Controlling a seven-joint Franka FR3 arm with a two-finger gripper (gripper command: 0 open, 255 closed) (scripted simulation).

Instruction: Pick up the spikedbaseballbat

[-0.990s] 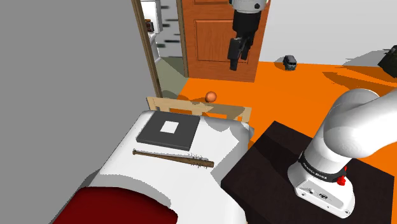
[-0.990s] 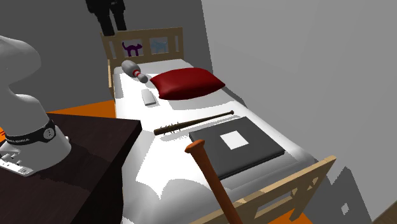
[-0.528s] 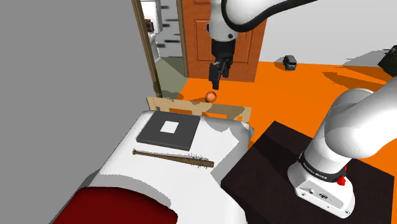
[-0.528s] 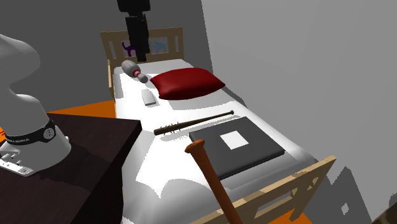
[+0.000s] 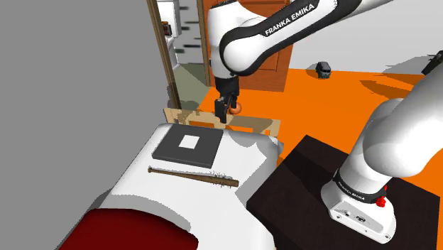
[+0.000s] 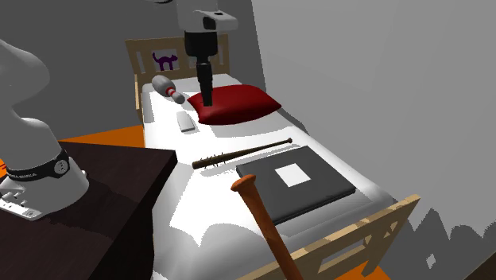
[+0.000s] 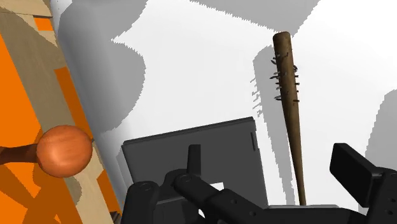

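Note:
The spiked baseball bat [image 5: 192, 175] is thin, brown and studded near its thick end, and it lies flat across the white bed [image 5: 142, 188]. It also shows in the second exterior view [image 6: 242, 153] and ahead of the fingers in the wrist view [image 7: 289, 95]. My gripper [image 5: 221, 113] hangs open above the foot of the bed, well off the bat and holding nothing. In the second exterior view the gripper [image 6: 207, 99] points straight down. In the wrist view the gripper [image 7: 267, 153] has its fingers [image 7: 356, 170] standing apart.
A dark flat slab with a white square [image 5: 188, 145] lies on the bed between the bat and the wooden footboard [image 5: 248, 126]. A plain wooden bat [image 6: 262, 219] leans at the footboard, knob up [image 5: 234, 108]. A red pillow [image 6: 234, 103] lies by the headboard [image 6: 179, 56].
The arm has swung down from high near the door to well above the bed. In the shoulder view the gripper moved left and down. The bat has not moved.

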